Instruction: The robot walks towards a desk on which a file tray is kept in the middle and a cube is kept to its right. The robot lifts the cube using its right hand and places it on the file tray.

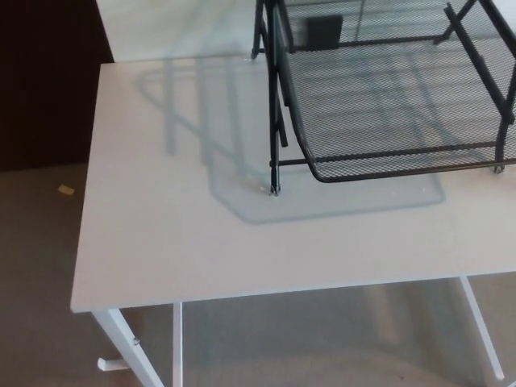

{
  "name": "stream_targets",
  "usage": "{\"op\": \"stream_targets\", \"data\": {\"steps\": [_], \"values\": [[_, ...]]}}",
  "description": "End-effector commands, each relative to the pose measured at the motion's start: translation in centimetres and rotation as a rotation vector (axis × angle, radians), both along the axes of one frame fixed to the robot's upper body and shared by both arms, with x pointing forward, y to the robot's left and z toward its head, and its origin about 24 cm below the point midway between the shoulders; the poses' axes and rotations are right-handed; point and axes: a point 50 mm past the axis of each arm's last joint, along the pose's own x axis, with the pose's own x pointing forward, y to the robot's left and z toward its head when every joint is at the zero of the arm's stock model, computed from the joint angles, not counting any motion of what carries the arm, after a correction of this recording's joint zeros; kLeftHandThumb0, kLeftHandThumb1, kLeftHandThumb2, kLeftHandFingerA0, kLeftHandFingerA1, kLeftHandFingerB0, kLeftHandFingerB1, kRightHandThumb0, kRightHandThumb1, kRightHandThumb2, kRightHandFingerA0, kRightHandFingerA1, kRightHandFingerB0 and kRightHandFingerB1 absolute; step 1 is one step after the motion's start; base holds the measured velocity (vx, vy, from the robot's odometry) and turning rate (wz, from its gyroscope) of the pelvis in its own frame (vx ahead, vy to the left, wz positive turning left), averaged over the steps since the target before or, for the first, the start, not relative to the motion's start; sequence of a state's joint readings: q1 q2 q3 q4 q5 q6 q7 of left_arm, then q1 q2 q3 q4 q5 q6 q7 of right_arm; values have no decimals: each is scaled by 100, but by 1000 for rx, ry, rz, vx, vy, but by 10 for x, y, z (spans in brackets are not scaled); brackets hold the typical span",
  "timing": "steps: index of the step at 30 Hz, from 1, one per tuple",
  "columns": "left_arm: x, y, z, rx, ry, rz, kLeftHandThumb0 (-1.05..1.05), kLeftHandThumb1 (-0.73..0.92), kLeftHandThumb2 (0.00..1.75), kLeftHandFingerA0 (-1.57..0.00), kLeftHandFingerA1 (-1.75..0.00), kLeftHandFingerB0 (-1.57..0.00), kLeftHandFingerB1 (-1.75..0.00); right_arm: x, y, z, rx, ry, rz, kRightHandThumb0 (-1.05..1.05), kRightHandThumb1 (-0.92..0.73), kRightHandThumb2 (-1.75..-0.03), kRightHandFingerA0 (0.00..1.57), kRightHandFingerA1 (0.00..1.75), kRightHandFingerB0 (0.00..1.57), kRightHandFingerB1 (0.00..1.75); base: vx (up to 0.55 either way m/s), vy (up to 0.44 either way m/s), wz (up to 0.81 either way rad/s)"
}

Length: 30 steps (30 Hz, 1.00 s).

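A black wire-mesh file tray [387, 105] stands on a white desk [177, 242], filling the upper right of the head view. Its lower shelf juts toward me and its thin black frame legs rest on the desktop. Through the mesh at the top a dark block [324, 32] shows; I cannot tell what it is. No cube is visible on the part of the desk that shows. Neither of my hands appears in this view.
The desk's front edge runs across the lower part of the picture, with its white legs [121, 343] below. Brownish floor [40, 266] lies to the left with a small scrap [66, 190] on it. A dark area fills the upper left corner.
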<state>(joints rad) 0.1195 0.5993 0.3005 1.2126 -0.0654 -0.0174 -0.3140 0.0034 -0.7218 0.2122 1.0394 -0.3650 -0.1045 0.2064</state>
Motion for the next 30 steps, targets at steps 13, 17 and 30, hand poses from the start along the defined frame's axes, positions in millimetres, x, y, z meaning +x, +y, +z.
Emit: {"op": "stream_targets", "data": {"steps": [13, 17, 30], "values": [[0, 5, 5, 12, -15, 12, -105, 66, 125, -3, -74, -7, -57, -6, -22, 17, 383, -436, -628, -43, -57, -57, 0, 35, 5, 26, 0, 0, 0], [-2, 6, 7, 21, -8, -8, -105, 66, 125, -9, -76, -3, -59, -4, -29, 31, 385, -616, -749, -54, -49, -74, 12, 53, 4, 16, 0, 0, 0], [-9, 10, 9, 37, -13, 37, -105, 64, 126, -12, -80, 0, -57, 24, -66, 106, 190, -1213, -887, -51, -64, -61, 0, 18, 0, 0, 0, 0, 0]]}}
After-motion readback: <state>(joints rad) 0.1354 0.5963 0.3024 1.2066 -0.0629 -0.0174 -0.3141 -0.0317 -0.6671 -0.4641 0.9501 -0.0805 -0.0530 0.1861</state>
